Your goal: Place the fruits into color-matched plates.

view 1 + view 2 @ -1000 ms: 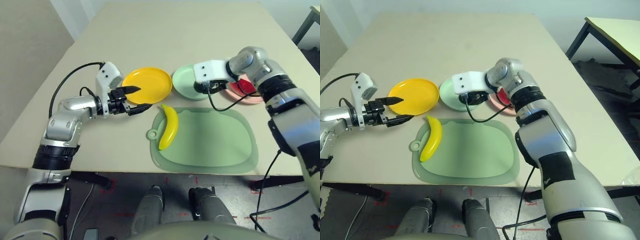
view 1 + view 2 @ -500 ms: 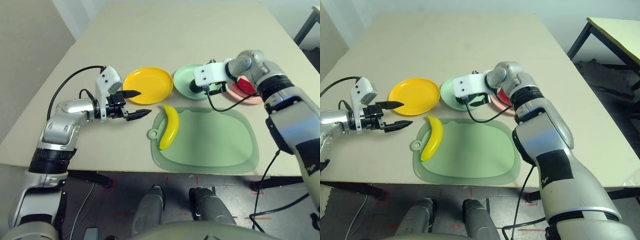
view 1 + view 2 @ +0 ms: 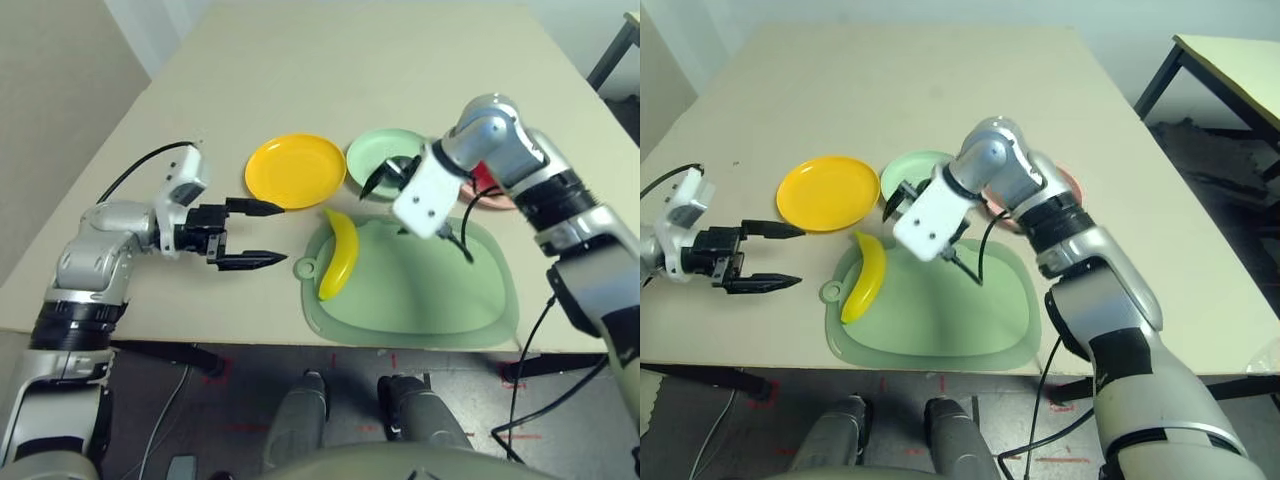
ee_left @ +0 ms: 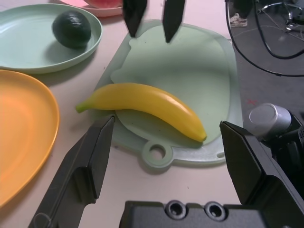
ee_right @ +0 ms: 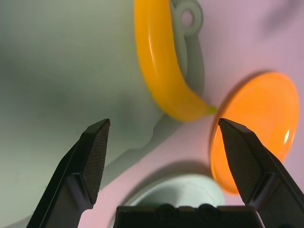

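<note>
An avocado (image 4: 71, 29) sits in my green plate (image 4: 28, 52); the yellow plate (image 3: 295, 170) holds nothing. The banana (image 3: 339, 253) lies on the cutting board (image 3: 430, 290), on a beige table (image 3: 330, 70). My left gripper (image 3: 255, 235) and right gripper (image 3: 388, 180) both gape apart, holding nothing.

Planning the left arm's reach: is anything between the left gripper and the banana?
Nothing visible. The open left gripper faces the banana across bare table; the banana lies on the cutting board's edge, beside the yellow plate.
</note>
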Controlling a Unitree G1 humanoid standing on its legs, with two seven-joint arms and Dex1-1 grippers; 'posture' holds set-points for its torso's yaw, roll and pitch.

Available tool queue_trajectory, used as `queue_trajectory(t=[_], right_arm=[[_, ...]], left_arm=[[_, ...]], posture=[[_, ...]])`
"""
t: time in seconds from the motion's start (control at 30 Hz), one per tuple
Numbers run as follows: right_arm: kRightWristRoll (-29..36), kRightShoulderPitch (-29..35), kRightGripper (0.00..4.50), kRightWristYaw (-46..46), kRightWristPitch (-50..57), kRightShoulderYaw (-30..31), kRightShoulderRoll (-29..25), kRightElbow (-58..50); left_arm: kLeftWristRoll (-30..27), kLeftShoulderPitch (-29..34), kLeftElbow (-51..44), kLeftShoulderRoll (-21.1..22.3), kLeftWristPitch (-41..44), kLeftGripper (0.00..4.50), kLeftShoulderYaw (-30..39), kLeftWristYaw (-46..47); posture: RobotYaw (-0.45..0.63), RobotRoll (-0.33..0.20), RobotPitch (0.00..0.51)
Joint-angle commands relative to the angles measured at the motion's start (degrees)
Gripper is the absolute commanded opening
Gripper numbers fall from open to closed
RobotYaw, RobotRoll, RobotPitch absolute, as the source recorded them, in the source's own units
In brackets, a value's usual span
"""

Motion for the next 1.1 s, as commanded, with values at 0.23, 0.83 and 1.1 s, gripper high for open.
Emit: queue_trajectory(t=[0.23,0.83,1.1], right_arm=[[-6.14,-1.82,4.46,-4.28,-2.72,5.12,5.9,5.97],[6.75,2.23,4.46,-0.76,20.74,-9.35,-10.02,-6.48],[9.92,21.52,4.46,-14.84,43.02,-23.86,-18.89,-26.18]], left_arm=[[-0.04,3.48,-2.2,0.82,-2.4,4.5,1.11,-0.2],[1.87,3.43,-1.43,-0.75,-4.9,4.5,-0.24,2.72],[2.82,-0.45,1.78,-4.2,-5.9,4.5,-2.29,3.58]], posture=[[0.09,0.0,0.155],[0.06,0.0,0.147],[-0.02,0.0,0.148]])
